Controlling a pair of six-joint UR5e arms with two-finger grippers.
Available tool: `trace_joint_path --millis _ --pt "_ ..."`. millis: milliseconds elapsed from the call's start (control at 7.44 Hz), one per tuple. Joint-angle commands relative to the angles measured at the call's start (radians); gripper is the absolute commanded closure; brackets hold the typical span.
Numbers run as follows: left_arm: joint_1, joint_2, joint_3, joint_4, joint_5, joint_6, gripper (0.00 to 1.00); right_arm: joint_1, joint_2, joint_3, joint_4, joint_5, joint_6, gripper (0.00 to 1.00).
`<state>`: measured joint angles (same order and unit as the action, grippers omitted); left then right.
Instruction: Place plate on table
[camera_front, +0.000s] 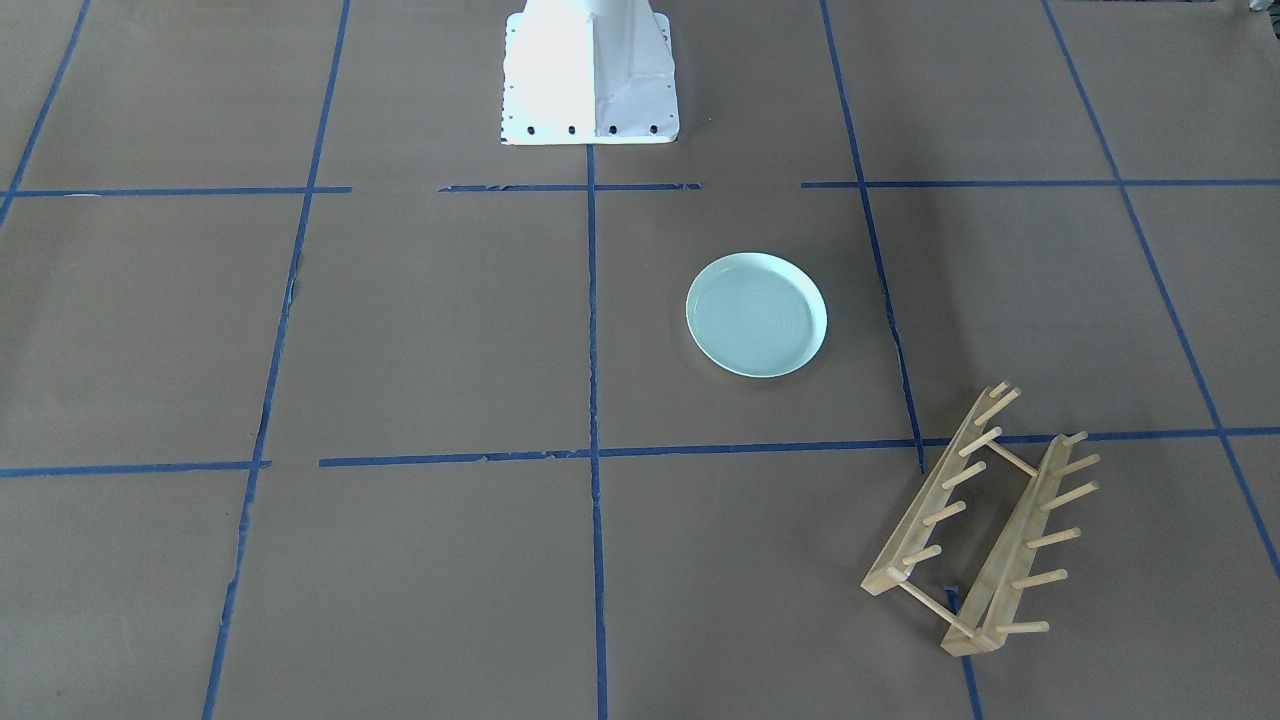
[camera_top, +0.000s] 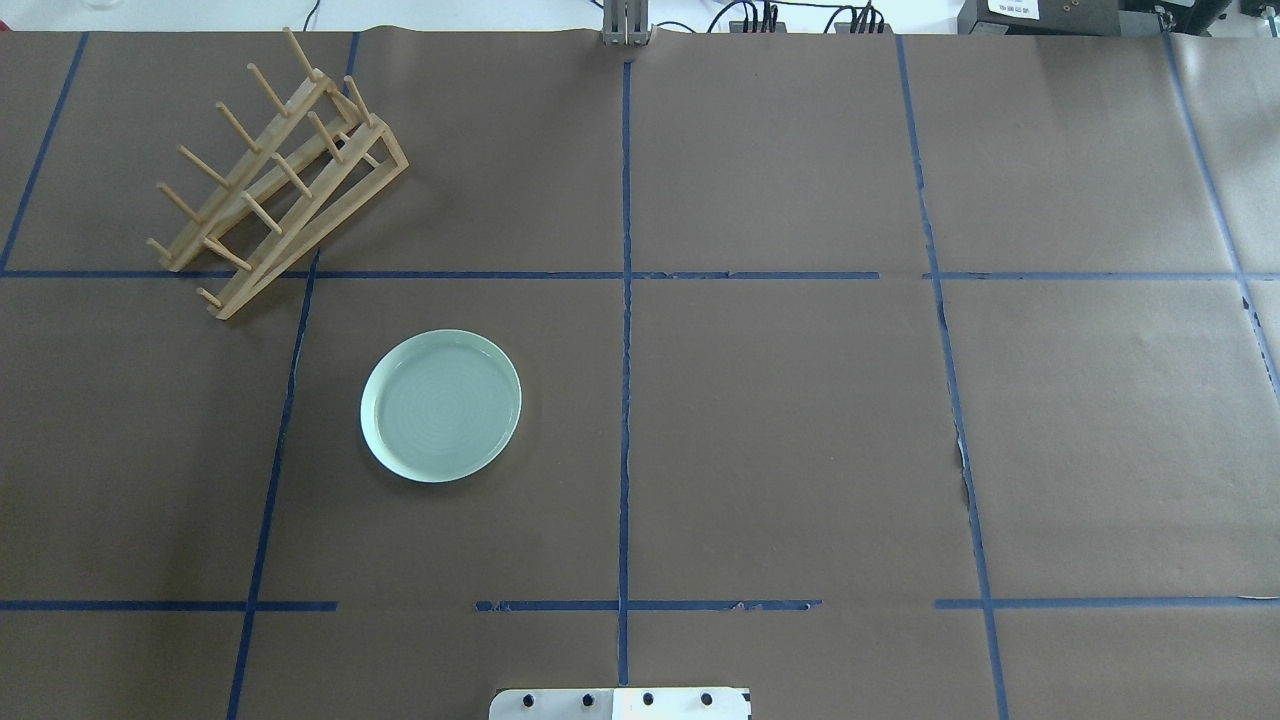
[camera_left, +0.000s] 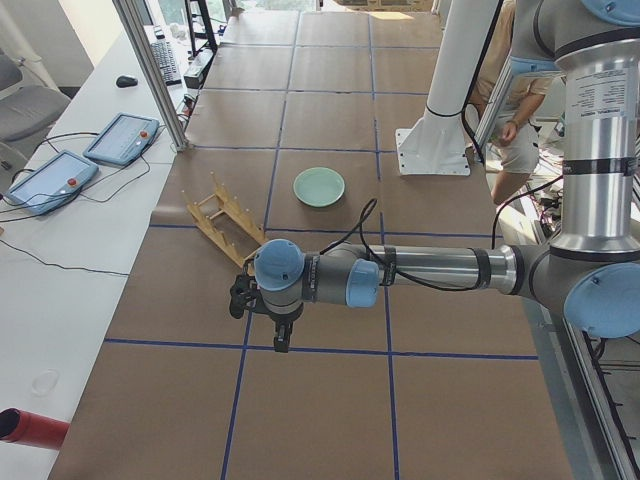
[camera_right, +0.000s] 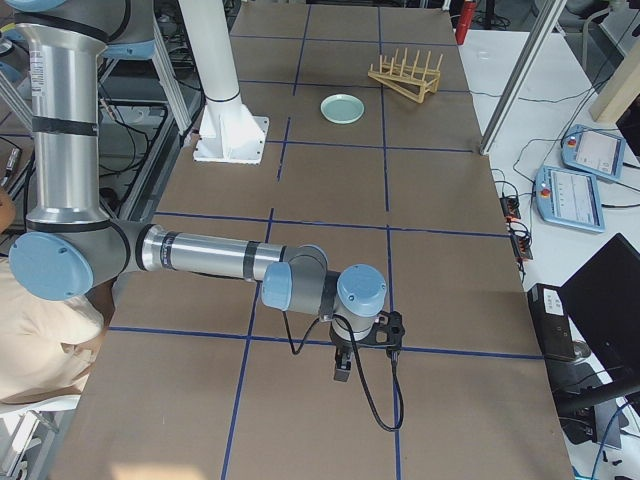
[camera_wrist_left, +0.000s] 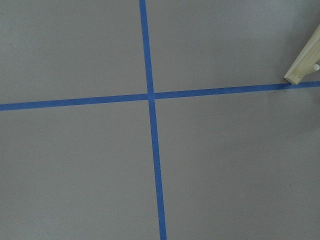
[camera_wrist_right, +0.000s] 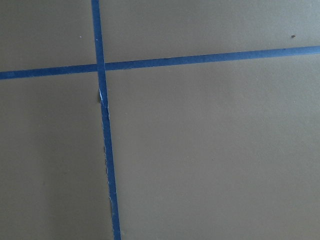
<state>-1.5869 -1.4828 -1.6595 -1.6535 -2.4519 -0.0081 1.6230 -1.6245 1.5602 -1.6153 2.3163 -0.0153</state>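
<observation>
**A:** How are the two grippers?

**B:** The left gripper (camera_left: 283, 340) points down over a blue tape line, with nothing seen in it. The right gripper (camera_right: 342, 366) hangs the same way at the other end. Each shows only from the side, so I cannot tell whether its jaws are apart or together.

**A:** And the plate?

**B:** There is one plate (camera_top: 441, 405). It lies flat on the table (camera_top: 800, 420) with its rim up, in the rectangle just on the robot's left of the centre tape line. It is well apart from both grippers.

**A:** What else is there?

**B:** One wooden peg rack (camera_top: 280, 180) with two rails stands farther out on the left, across a tape crossing and clear of the plate. No plate stands in it. One white robot base (camera_front: 590, 70) stands at the table's near edge.
</observation>
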Motion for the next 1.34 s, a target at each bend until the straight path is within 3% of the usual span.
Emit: trace_joint_path --millis 0,1209 --pt "-0.011 0.003 0.004 0.001 0.010 -0.003 0.00 0.000 0.000 0.001 0.000 0.000 0.000 0.00" --pt "-0.011 -0.004 -0.006 0.003 0.010 0.002 0.00 0.000 0.000 0.001 0.000 0.000 0.000 0.00"
